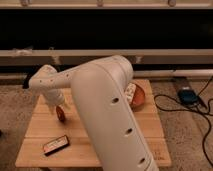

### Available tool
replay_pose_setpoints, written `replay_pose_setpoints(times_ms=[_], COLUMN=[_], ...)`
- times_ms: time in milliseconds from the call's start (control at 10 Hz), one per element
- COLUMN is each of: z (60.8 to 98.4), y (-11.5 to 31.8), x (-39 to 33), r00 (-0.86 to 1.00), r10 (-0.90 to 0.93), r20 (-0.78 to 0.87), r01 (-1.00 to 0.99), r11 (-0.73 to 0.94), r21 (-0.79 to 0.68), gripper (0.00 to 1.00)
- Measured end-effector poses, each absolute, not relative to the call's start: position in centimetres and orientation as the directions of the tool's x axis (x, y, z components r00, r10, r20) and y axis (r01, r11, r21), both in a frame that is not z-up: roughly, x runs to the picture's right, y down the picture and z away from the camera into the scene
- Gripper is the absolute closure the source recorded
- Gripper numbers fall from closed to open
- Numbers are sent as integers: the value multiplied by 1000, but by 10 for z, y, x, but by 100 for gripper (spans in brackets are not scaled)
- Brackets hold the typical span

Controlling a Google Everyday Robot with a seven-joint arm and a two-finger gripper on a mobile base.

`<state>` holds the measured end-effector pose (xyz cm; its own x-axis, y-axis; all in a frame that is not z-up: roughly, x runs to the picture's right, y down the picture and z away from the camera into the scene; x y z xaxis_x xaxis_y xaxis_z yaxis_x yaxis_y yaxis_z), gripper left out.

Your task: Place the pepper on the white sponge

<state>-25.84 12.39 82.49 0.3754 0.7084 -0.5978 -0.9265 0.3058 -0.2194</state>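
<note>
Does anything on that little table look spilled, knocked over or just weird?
Nothing looks spilled or broken. The black box lies askew near the table's front left corner. The tool hangs at the left, just over the pepper. The arm hides the table's middle, so the white sponge cannot be checked.

Dim, warm light falls on the pale wooden table (150,126), with blackness behind. The end effector (56,106) hangs low over its left side, soft and blurred.

White arm (107,115) w/ 3 dark holes; gripper (55,104) low over table (45,127).
</note>
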Motion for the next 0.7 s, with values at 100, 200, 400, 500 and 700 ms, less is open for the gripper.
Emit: replay_pose_setpoints(times_ms=[100,200,400,500,700], z=[827,828,833,836,839], y=[128,130,132,133,134], x=[-260,-263,-261,-260,-261], r00=[381,386,385,384,384], r10=[701,697,692,692,690], r20=[-603,-604,-610,-611,-614], r01=[-924,-922,-922,-922,-922], r11=[312,318,321,322,321], r21=[-221,-223,-217,-216,-216], gripper=[35,35,35,35,35])
